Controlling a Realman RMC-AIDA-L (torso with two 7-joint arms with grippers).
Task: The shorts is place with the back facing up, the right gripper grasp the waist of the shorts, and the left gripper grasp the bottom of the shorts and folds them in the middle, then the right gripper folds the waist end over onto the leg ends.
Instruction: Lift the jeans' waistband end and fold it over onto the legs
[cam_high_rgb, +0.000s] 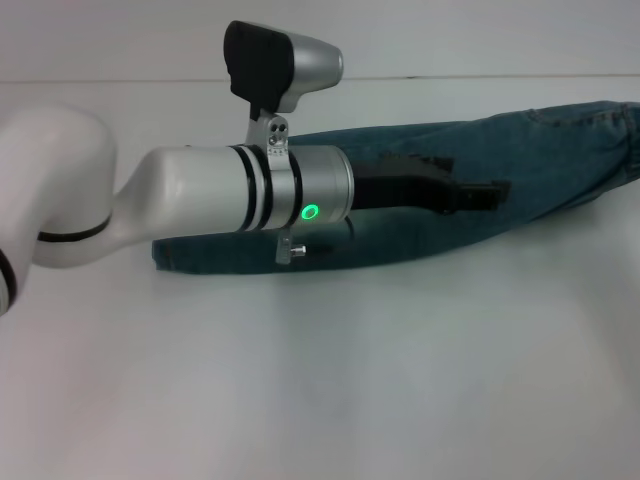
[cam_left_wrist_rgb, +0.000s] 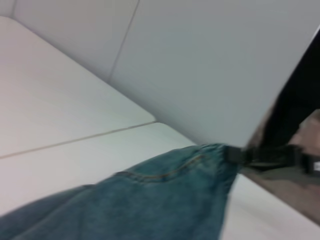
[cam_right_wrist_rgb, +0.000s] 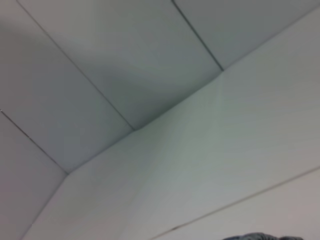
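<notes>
White table (cam_high_rgb: 400, 380), folded shorts (cam_high_rgb: 520, 160), left pincer (cam_high_rgb: 470, 180) above.

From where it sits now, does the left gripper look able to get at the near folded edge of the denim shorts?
Probably yes. The left gripper hangs directly over the blue denim shorts, and nothing lies on the white table between it and the near edge. The right gripper holds the waist end.

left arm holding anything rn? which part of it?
No. The left end effector lies over the shorts, folded lengthwise on the white table, with no clear pinch on the denim. The right end effector holds the waist end.
</notes>
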